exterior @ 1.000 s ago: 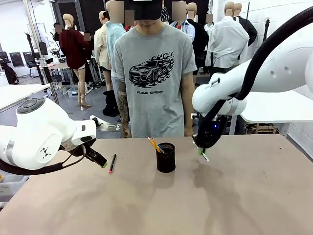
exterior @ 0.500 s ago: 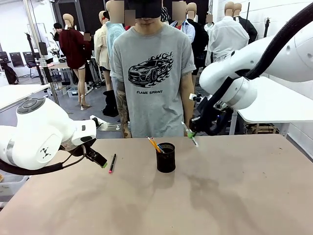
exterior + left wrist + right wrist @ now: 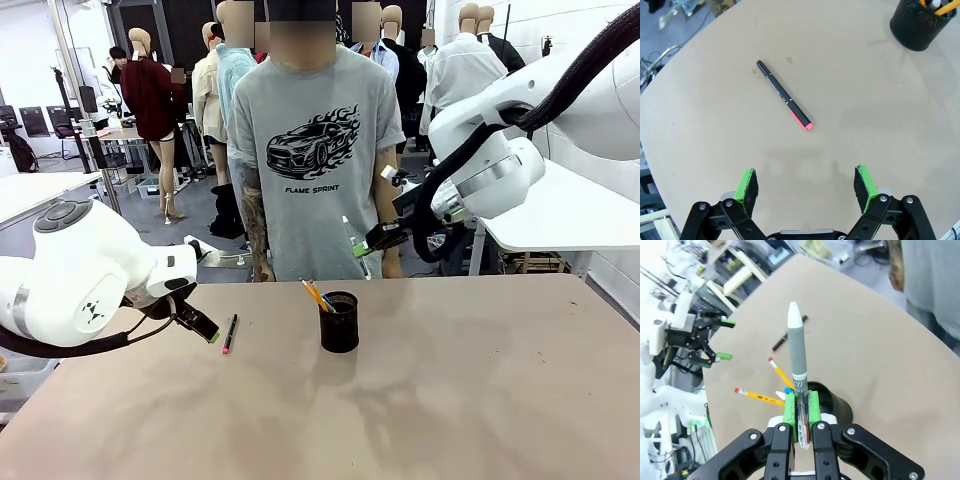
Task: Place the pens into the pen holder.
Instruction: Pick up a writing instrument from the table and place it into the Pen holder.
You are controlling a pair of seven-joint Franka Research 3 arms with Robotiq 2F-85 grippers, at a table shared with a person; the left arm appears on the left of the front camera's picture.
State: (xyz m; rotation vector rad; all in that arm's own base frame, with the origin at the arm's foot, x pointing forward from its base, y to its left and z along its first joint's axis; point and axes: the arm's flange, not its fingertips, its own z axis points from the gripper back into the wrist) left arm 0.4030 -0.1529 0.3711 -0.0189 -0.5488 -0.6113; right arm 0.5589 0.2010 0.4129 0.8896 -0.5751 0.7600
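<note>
The right end effector [image 3: 801,407] is clamped narrow on the silver-grey pen [image 3: 798,347], its green pads pressed to either side of the lower barrel. In the right wrist view the pen stands straight up the middle of the frame, pale tip uppermost. In the front view this end effector hangs in the air right of centre, above the worktop [image 3: 480,400] and in front of the person [image 3: 320,150] standing at the far edge.

The pen holder [image 3: 339,330] stands upright near the middle of the worktop, below and to the left of the raised end effector. Orange-yellow pencils [image 3: 316,294] lean out of its rim toward the upper left.

The left end effector [image 3: 806,186] is spread wide with nothing between its pads, low at the left of the front view, just beside the black pen [image 3: 784,95]. That pen lies flat on the worktop, apart from the pads. In the left wrist view it runs diagonally across the upper left of centre, pink-red end toward the end effector, while the holder sits in the upper right corner, well apart from it.
</note>
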